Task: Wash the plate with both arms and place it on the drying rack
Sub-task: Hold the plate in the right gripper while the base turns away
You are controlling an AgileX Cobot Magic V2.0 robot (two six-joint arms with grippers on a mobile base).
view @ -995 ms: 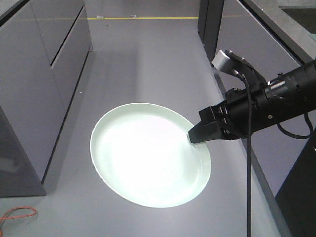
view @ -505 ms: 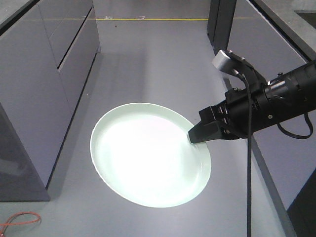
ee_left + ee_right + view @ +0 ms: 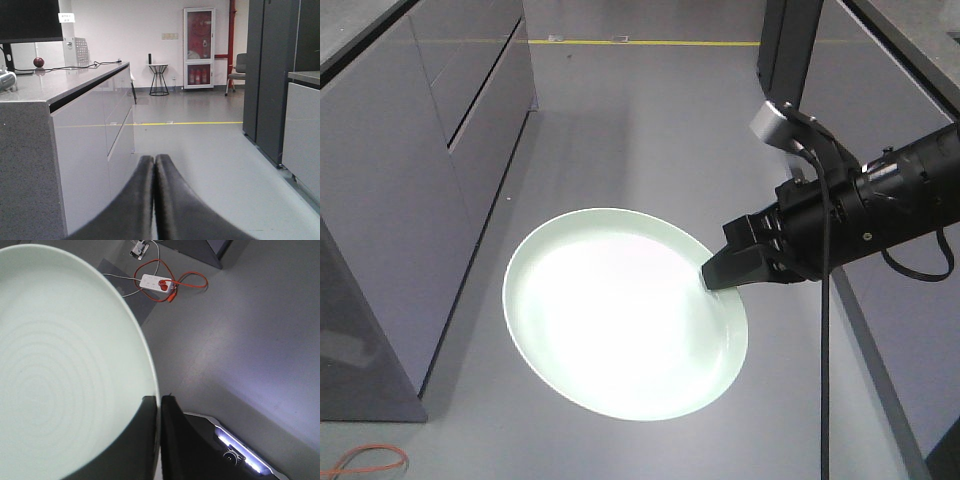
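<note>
Evidently only the pick-up is done: the plate is held by its rim in the clamped jaws of the right gripper, above the floor. The left gripper is pressed shut on nothing. Washing and racking are judged undone, no drying rack being shown.

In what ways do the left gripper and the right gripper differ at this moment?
The right gripper is clamped on the rim of the plate; the left gripper holds nothing, its tips pressed together. The right gripper shows in the front view; the left gripper shows only in its own wrist view. Both are black and shut.
</note>
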